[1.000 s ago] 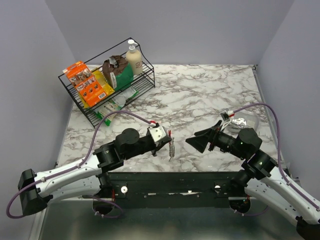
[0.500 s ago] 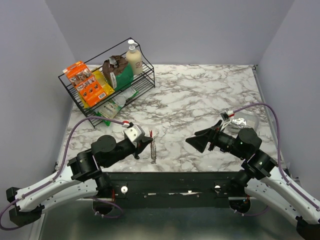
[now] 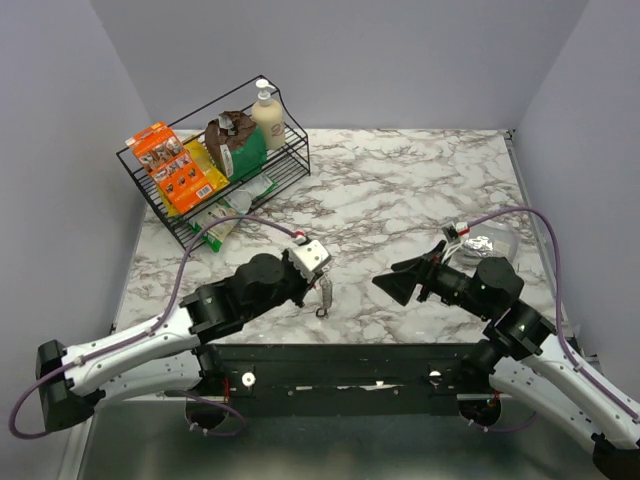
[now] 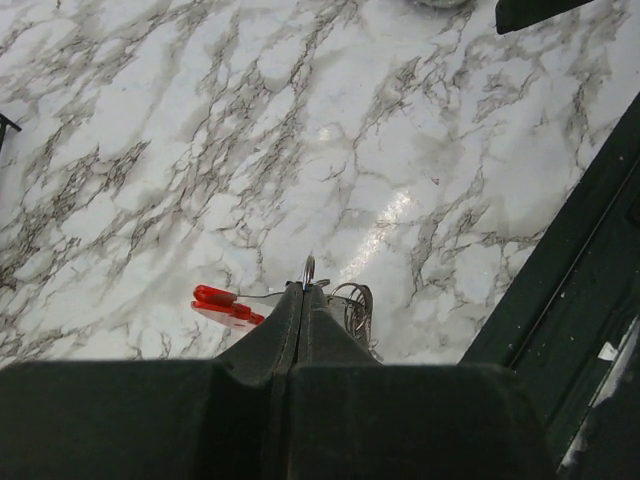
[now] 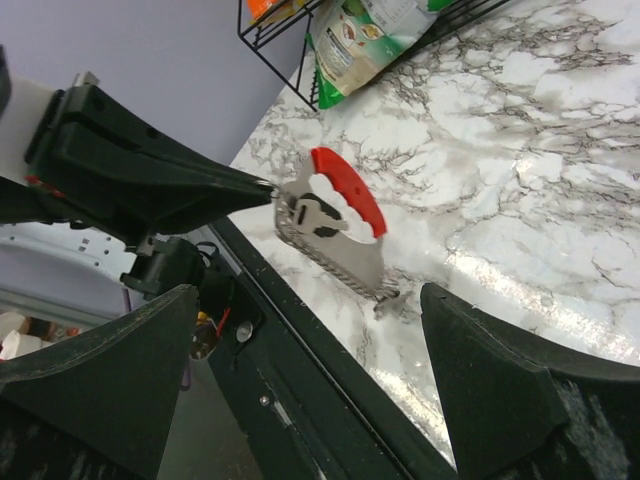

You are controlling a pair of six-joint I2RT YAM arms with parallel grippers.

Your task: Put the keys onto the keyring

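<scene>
My left gripper (image 3: 320, 273) is shut on the thin metal loop at the top of the keyring (image 3: 325, 296), which hangs well above the marble near the front edge. In the left wrist view the gripper (image 4: 306, 287) shows shut, with the red clip (image 4: 224, 303) to its left and wire rings (image 4: 356, 305) to its right. The right wrist view shows the keyring's red arc (image 5: 352, 190) over a silvery plate edged by ribbed chain (image 5: 318, 258). Small dark ovals (image 5: 323, 227) on that plate may be the keys; I cannot tell. My right gripper (image 3: 388, 285) (image 5: 308, 330) stands open facing the keyring, a short way to its right.
A black wire rack (image 3: 292, 166) at the back left holds orange boxes, green bags and a soap bottle. A crinkled clear wrapper (image 3: 491, 243) lies behind my right wrist. The dark front rail (image 3: 340, 355) runs just below the hanging keyring.
My left arm swung left and has come partway back to the right, carrying the keyring, which now hangs tilted. The right arm has barely moved.
</scene>
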